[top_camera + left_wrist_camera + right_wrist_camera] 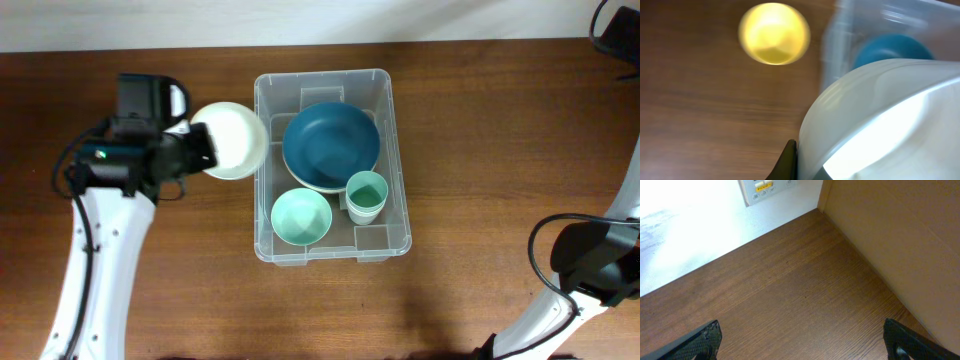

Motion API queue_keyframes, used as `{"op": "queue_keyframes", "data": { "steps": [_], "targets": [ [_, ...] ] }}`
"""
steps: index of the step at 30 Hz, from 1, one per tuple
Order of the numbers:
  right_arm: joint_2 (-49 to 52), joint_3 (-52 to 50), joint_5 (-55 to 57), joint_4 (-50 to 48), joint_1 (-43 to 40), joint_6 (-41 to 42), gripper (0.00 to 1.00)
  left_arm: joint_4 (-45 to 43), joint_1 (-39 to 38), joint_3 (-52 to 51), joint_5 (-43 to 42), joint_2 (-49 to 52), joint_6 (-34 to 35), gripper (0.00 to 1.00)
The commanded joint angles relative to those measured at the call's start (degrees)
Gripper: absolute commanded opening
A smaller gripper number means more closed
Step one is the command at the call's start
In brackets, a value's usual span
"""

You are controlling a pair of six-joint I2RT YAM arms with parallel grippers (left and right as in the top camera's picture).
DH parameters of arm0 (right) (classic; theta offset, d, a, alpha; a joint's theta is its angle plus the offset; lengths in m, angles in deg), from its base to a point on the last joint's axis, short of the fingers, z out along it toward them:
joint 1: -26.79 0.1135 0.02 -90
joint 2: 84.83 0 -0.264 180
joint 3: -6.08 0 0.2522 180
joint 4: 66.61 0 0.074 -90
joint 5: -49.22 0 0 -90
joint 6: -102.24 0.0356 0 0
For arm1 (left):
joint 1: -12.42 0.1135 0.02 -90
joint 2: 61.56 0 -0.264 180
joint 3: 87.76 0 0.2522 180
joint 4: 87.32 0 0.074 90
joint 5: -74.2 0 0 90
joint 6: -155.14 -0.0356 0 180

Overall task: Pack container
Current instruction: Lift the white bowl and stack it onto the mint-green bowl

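The clear plastic container (398, 150) stands at the table's middle. It holds a dark blue bowl (331, 146), a mint green bowl (300, 217) and a green cup (366, 196). My left gripper (203, 150) is shut on a white bowl (236, 140), held tilted just left of the container's left wall and partly over its rim. In the left wrist view the white bowl (880, 120) fills the lower right, with one dark finger (789, 162) against it; the container (840, 45) and blue bowl (892, 47) show behind. My right gripper (805, 342) is open and empty over bare table.
A blurred yellow round object (774, 34) lies on the table left of the container; it does not show in the overhead view. The right arm (590, 258) is at the lower right. A cardboard-coloured wall (900, 240) rises beside the right gripper.
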Motion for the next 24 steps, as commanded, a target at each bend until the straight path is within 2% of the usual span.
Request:
{"op": "queue_keyframes", "data": {
  "steps": [1, 12, 24],
  "targets": [
    [-0.09, 1.29, 0.68, -0.15, -0.04, 0.24, 0.99, -0.48, -4.61, 0.13, -0.90, 1.36, 0.35, 0.01],
    [-0.09, 1.29, 0.70, -0.15, -0.04, 0.24, 0.99, 0.26, -15.28, 0.13, -1.36, 10.19, 0.37, 0.01],
    [-0.09, 1.29, 0.68, -0.15, -0.04, 0.24, 0.99, 5.90, -17.16, 0.13, -1.53, 12.85, 0.37, 0.01]
  ]
}}
